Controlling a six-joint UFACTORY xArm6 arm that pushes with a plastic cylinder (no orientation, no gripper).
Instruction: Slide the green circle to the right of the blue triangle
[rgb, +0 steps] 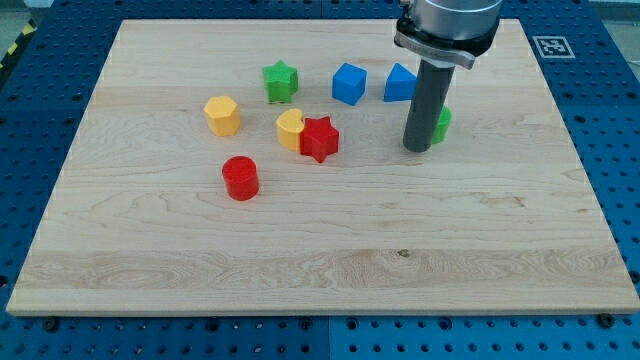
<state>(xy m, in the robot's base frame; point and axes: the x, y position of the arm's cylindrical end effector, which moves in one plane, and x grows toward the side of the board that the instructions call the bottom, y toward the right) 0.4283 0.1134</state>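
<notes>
Wood board (300, 250) sat on blue table (30, 130). No fingers, just rod; tip (417, 148) touched left side of green circle (441, 124), mostly hidden behind rod. Sat near-right of blue triangle (399, 84), ready for push right.

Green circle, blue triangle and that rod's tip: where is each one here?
Green circle (442, 124): camera view, its visible right edge, beside the rod.
Blue triangle (399, 84): camera view, its front face.
My tip (418, 148): camera view, the rod's very end, left of the green circle.
</notes>
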